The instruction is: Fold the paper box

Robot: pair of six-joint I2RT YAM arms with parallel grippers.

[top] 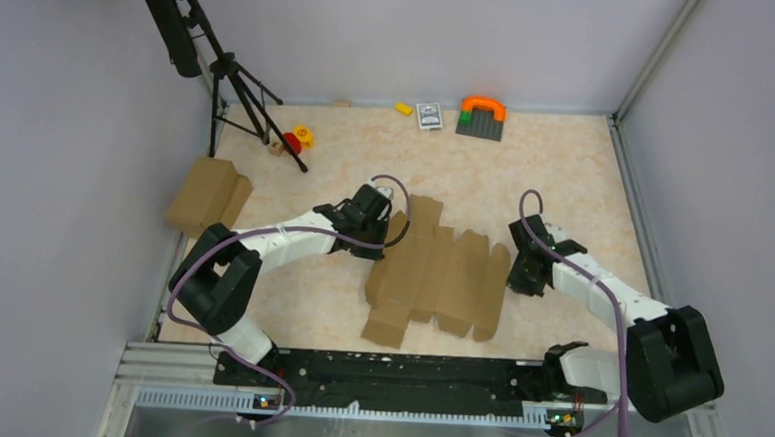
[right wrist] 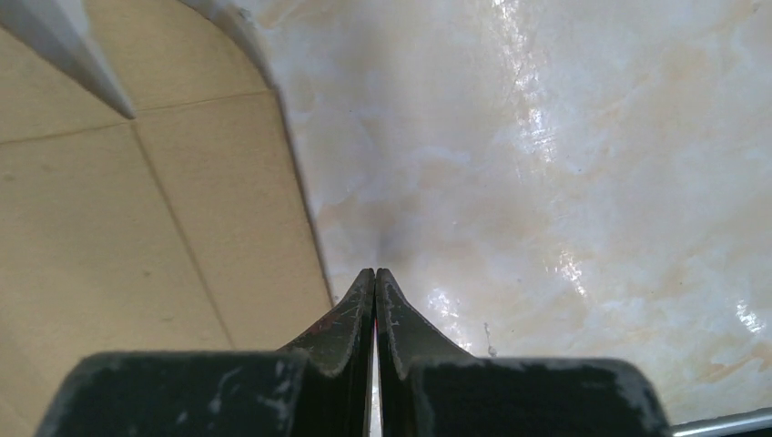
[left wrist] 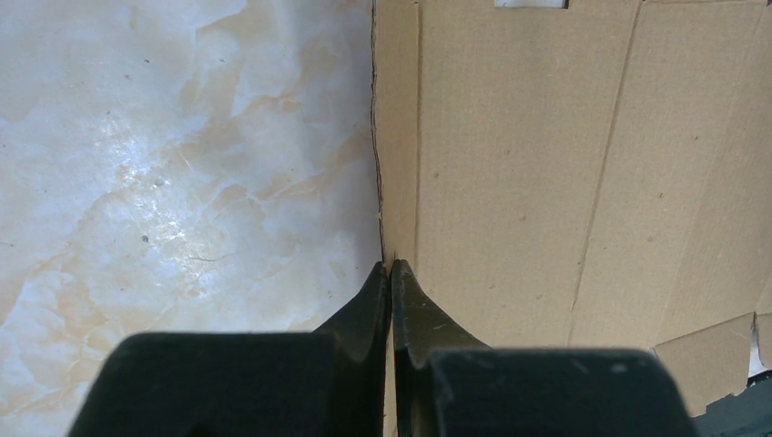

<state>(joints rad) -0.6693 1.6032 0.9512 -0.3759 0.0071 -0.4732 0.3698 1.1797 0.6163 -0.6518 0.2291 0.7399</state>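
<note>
1. Grippers, two. The left gripper [left wrist: 390,269] has its dark, scuffed fingers pressed tip to tip, and the tips sit right at the box's [top: 441,276] left edge. The right gripper [right wrist: 374,273] is likewise closed with nothing between the fingers, over bare table [top: 566,168] just beside the box's right edge.
2. One box lies flat and unfolded mid-table between the arms. It is a plain brown corrugated sheet with straight crease lines, several panels side by side, and flaps jutting at the near and far sides.
3. One table, glossy, with a cream marble pattern.
4. One bulkier brown carton [top: 208,194] sits at the left edge, well apart.
5. One black tripod [top: 240,86] stands far left, and a few small coloured toys [top: 481,118] lie along the far wall.
</note>
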